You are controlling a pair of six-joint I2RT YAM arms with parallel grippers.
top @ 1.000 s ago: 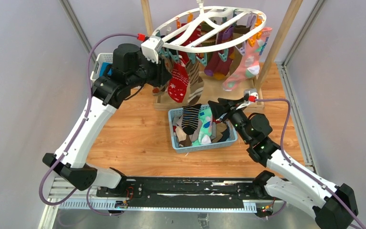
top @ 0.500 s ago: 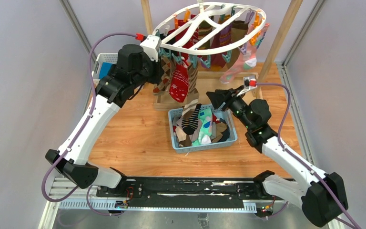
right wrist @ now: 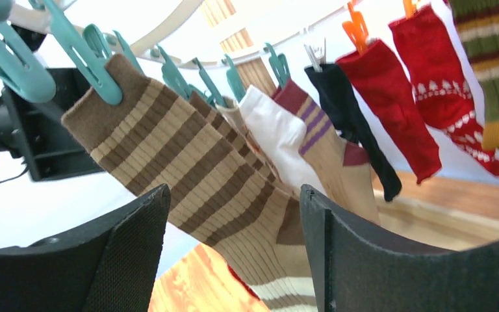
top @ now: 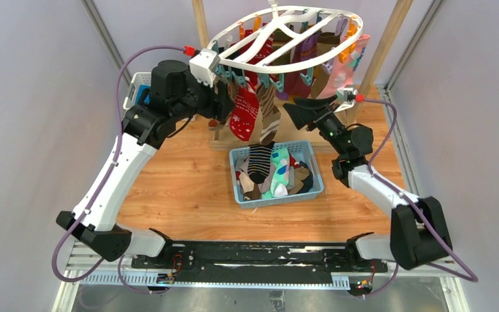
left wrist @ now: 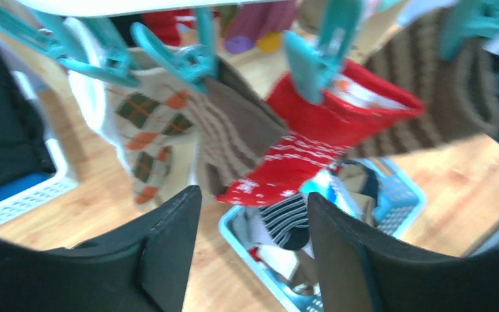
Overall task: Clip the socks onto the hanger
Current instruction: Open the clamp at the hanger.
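- Overhead, the hanger [top: 269,67] hangs over the far part of the worktop [top: 182,188] between two wooden posts [top: 383,52]. Socks [top: 243,117] are clipped around its rim.
- More loose socks fill a blue basket [top: 279,197] on the worktop, just near of the hanging ones.
- Only this overhead view shows both arms at once. The left hand [top: 224,101] is raised to the hanger's left rim, and the right hand [top: 299,107] is up beneath its right side. They point at the hanging socks from opposite sides.
- The left wrist view is blurred, but it shows that hand's fingers spread wide and gripping nothing. Beyond them a cream argyle sock [left wrist: 149,136] and a red snowflake sock [left wrist: 299,156] hang from teal clips [left wrist: 312,65], with the blue basket below.
- The right wrist view looks upward and shows this hand also spread wide and empty. A tan sock with brown stripes [right wrist: 188,162] hangs from a teal clip across the gap, and I cannot tell whether it touches a finger.
- Farther along that row hang white, purple-striped, black and red socks, some on orange clips [right wrist: 357,23].
- A white basket [top: 140,79] at the far left is partly hidden behind the left arm.
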